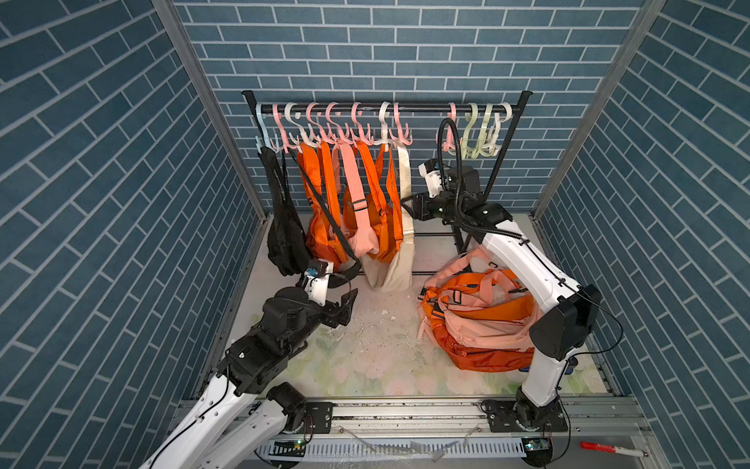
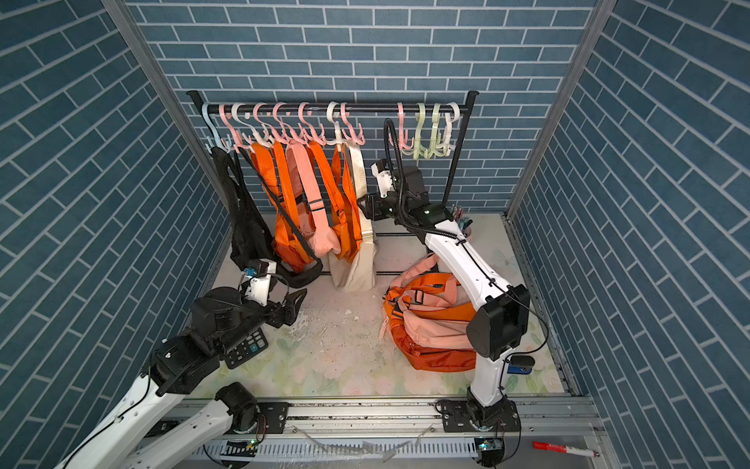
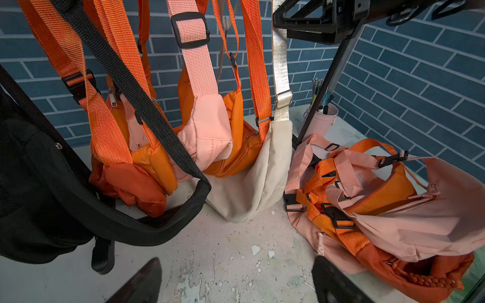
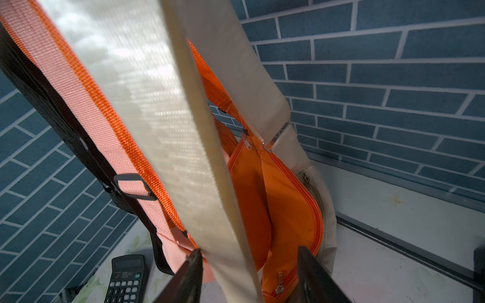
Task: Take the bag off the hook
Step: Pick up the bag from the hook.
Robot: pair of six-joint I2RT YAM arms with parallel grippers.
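As the right jaws gape, cream strap [image 4: 157, 131] hangs between.

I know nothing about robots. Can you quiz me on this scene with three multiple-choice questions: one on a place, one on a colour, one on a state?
1. Where is the calculator?
A) hung on the rack
B) on the table by the left arm
C) on the heap of bags

2. What colour is the strap between the right claw's fingers?
A) black
B) cream
C) green

3. How is the left claw?
A) open and empty
B) shut on a black bag
C) shut on a hook

Answers: 1 B, it lies flat on the table; 2 B, the wrist view shows cream webbing between the parted fingers; 3 A, its fingers stand apart over bare table.
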